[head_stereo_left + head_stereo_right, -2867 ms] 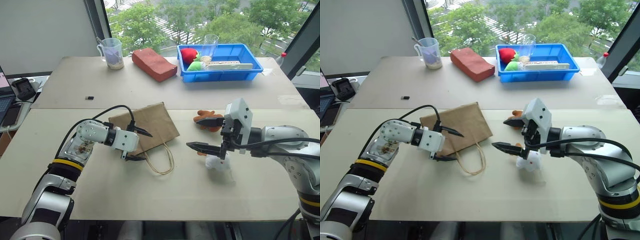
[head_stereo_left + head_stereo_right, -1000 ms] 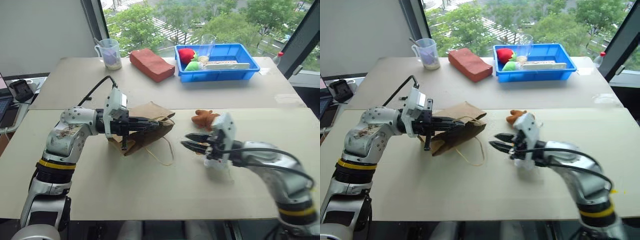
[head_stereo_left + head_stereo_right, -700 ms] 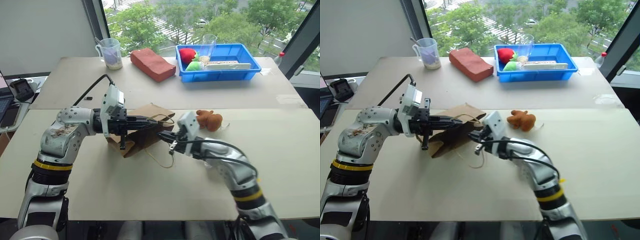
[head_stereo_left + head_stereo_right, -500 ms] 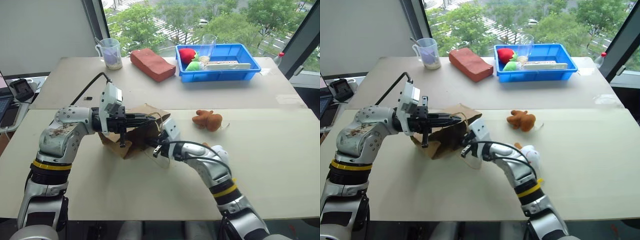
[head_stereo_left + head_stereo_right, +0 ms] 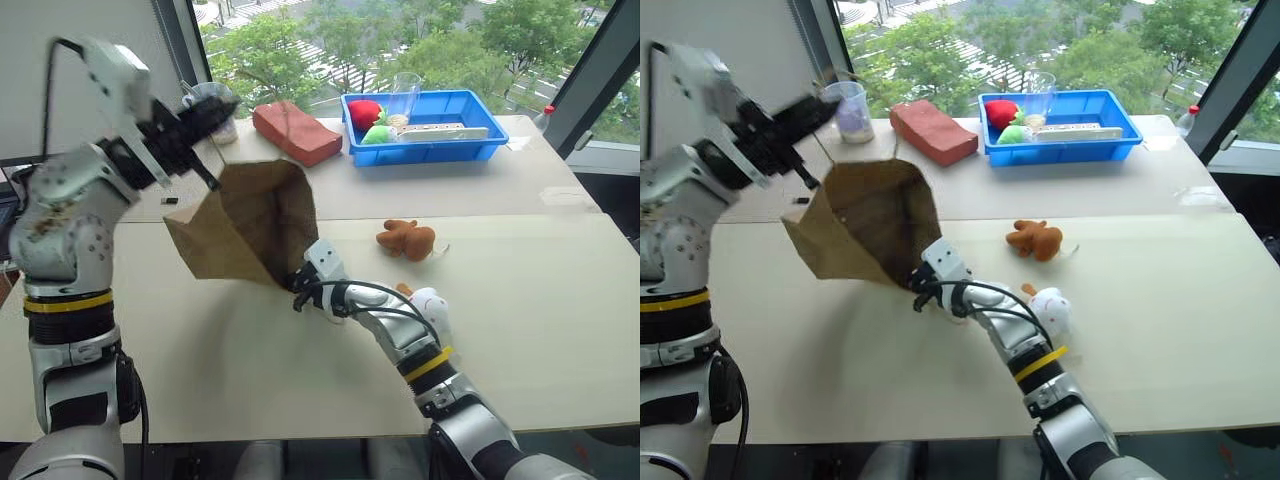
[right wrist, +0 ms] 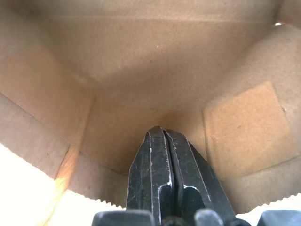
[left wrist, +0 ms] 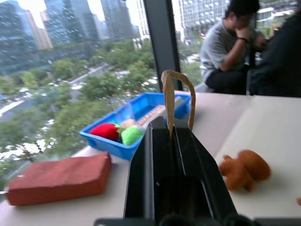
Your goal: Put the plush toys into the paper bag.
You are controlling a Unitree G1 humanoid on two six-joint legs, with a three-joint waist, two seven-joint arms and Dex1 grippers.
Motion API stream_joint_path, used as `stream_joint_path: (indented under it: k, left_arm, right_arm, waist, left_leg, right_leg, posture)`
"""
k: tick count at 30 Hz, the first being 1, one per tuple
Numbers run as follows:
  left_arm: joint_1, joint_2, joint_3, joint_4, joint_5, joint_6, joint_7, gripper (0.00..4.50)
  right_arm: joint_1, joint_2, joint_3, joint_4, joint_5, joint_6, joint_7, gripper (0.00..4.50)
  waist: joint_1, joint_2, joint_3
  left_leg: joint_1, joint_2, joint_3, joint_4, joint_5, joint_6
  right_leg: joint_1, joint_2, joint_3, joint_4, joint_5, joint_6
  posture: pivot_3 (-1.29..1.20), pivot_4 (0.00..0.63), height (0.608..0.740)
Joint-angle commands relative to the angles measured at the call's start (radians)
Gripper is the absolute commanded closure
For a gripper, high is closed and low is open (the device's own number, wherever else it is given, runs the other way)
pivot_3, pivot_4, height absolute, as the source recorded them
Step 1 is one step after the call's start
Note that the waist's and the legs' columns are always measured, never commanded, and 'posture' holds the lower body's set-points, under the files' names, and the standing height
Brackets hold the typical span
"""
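The paper bag (image 5: pixel 240 225) hangs tilted above the table, its mouth open toward me and to the right. My left gripper (image 5: pixel 228 103) is raised at the upper left, shut on the bag's cord handle (image 7: pixel 165 99), which loops out between its fingers. My right gripper (image 5: pixel 297 283) is shut, its tips poking just inside the lower rim of the bag's mouth (image 6: pixel 162 132); nothing shows between them. The reddish-brown plush toy (image 5: pixel 407 240) lies on the table right of the bag. The white plush toy (image 5: pixel 1050 308) lies nearer me, beside my right forearm.
A blue tray (image 5: pixel 470 140) with red and green soft fruit and a clear glass stands at the back right. A reddish brick-shaped block (image 5: pixel 295 130) and a measuring cup (image 5: pixel 852 112) stand at the back. A person (image 7: pixel 225 47) sits beyond the table.
My left gripper has risen up and to the left with the handle, lifting the bag off the table and opening its mouth. My right gripper moved left from the white toy to the bag's rim and shut.
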Motion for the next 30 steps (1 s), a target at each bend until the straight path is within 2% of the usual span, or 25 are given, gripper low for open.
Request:
stream_joint_path:
  k: [1,6,10,14,20,25,30]
  left_arm:
    - [-0.023,-0.001,0.048,-0.082,0.020,-0.057,0.092,4.50]
    - [0.021,-0.005,0.027,-0.134,0.042,-0.068,0.126,4.50]
    - [0.148,0.007,-0.027,-0.194,0.048,-0.062,0.068,4.50]
    - [0.225,0.010,-0.081,-0.208,0.051,-0.091,-0.001,4.50]
    - [0.249,0.007,-0.132,-0.149,0.071,-0.155,-0.087,4.50]
    - [0.247,-0.002,-0.159,-0.107,0.081,-0.190,-0.128,4.50]
    - [0.257,-0.001,-0.170,-0.111,0.060,-0.186,-0.176,4.50]
  right_arm:
    - [-0.002,0.003,-0.029,0.061,-0.029,0.033,-0.045,4.49]
    - [-0.021,0.010,-0.043,0.082,-0.032,0.023,-0.042,4.49]
    - [-0.021,0.013,-0.058,0.017,0.008,0.000,0.013,4.49]
    - [-0.006,-0.007,-0.063,-0.132,0.052,0.016,0.088,4.49]
    - [0.019,-0.059,-0.093,-0.395,0.163,0.146,0.166,4.49]
    - [0.020,-0.166,-0.211,-0.594,0.333,0.253,0.244,2.92]
    - [0.103,-0.425,-0.465,-0.800,0.561,0.513,0.250,1.17]
  waist:
    - [0.001,0.000,0.000]
    - [-0.001,0.000,0.000]
    - [-0.001,0.000,0.000]
    - [0.002,0.000,0.000]
    - [0.000,0.000,0.000]
    - [0.009,0.000,0.000]
    - [0.031,0.000,0.000]
  left_leg:
    - [0.000,0.000,0.000,0.000,0.000,0.000]
    - [-0.003,0.000,0.000,-0.001,0.001,-0.001]
    - [-0.003,0.000,0.000,-0.003,0.001,-0.002]
    - [-0.006,0.000,-0.001,-0.003,0.001,-0.001]
    - [-0.006,0.000,-0.001,-0.003,0.001,-0.001]
    - [-0.006,0.000,-0.001,-0.003,0.001,-0.001]
    - [-0.008,0.000,-0.001,-0.003,0.000,0.000]
  right_leg:
    - [0.000,0.000,0.000,0.000,0.000,0.000]
    - [-0.003,0.000,0.000,0.001,0.000,0.000]
    - [-0.005,0.000,0.000,0.006,0.000,0.000]
    - [-0.006,0.000,0.000,0.006,0.000,0.000]
    - [-0.007,0.000,0.000,0.006,0.000,0.000]
    - [-0.006,0.000,0.000,0.005,0.000,0.000]
    - [-0.005,0.000,-0.001,-0.001,0.000,0.000]
  posture:
    - [0.00,0.150,0.740]
    - [0.00,0.150,0.740]
    - [0.00,0.150,0.740]
    - [0.00,0.150,0.740]
    - [0.00,0.150,0.740]
    - [0.00,0.150,0.740]
    - [0.00,0.150,0.740]
